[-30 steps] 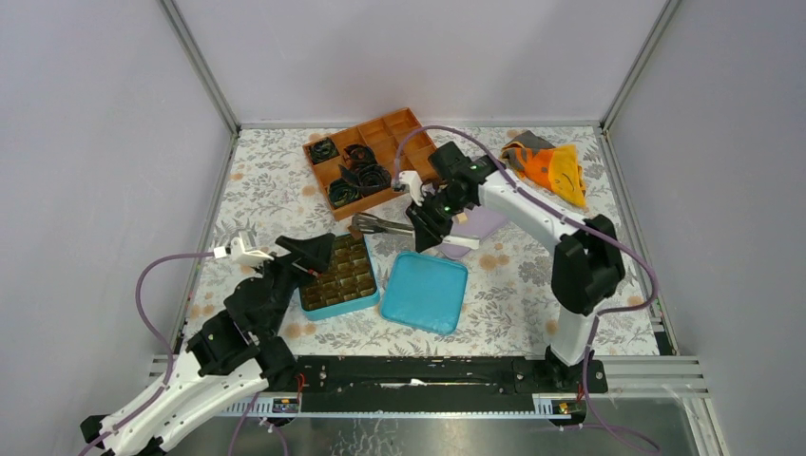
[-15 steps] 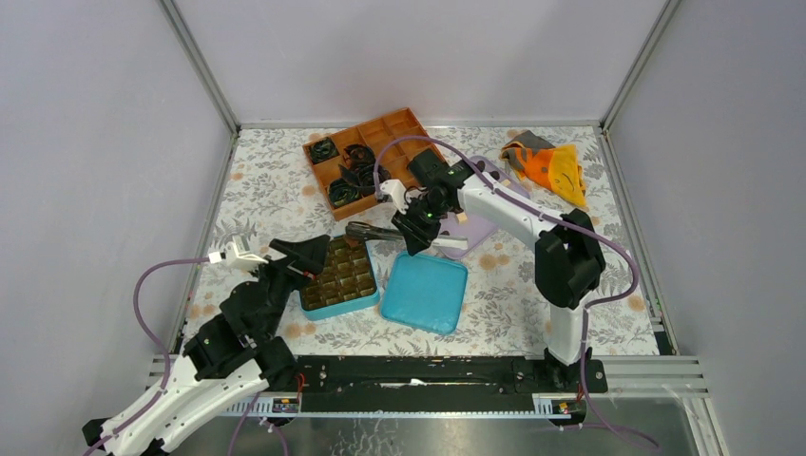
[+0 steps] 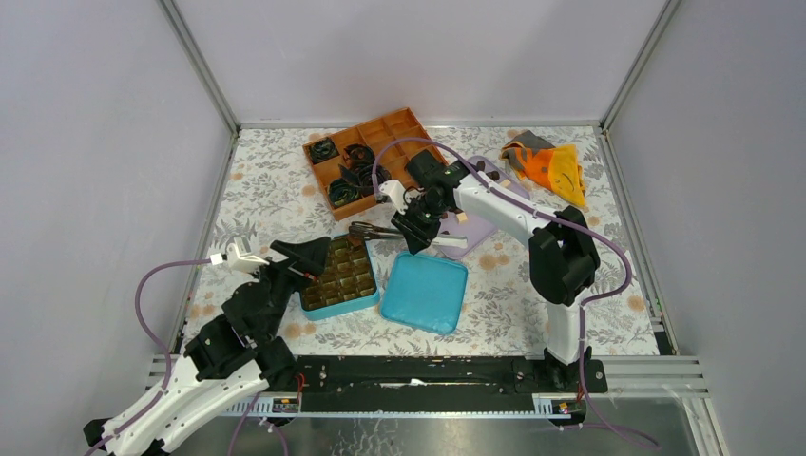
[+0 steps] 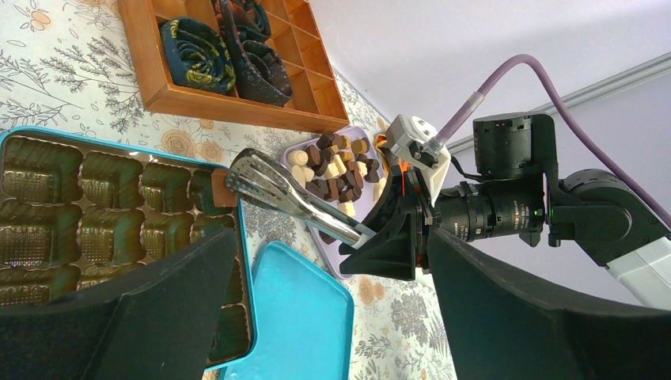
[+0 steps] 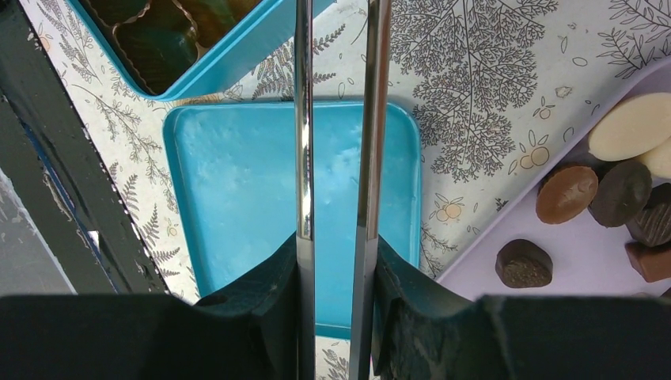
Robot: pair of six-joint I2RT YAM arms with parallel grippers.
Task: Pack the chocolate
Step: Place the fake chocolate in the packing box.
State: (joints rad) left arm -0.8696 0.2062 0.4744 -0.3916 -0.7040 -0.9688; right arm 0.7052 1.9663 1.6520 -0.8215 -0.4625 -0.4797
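Note:
The chocolate [image 4: 336, 162], a heap of dark, mid-brown and cream pieces, lies on a lilac plate [image 5: 585, 245]; several pieces [image 5: 566, 194] show in the right wrist view. My right gripper [image 3: 418, 231] [image 5: 336, 261] is shut on metal tongs [image 3: 375, 229] [image 4: 293, 198] [image 5: 303, 119], whose tips reach the far corner of the teal box [image 3: 340, 275] [image 4: 119, 150]. A small brown piece [image 4: 224, 180] sits at the tong tips; whether it is gripped I cannot tell. My left gripper [image 3: 309, 252] [image 4: 332, 317] stands open above the box's far-left side, holding nothing.
The teal lid [image 3: 425, 290] [image 5: 237, 182] lies right of the box. A wooden organiser [image 3: 375, 152] with dark, patterned rolls of cloth stands at the back. An orange cloth [image 3: 551, 166] lies at the back right. The box's tray holds rows of dark cups.
My right arm has come down a little, keeping the tongs at the box's far corner. The left arm has hardly moved.

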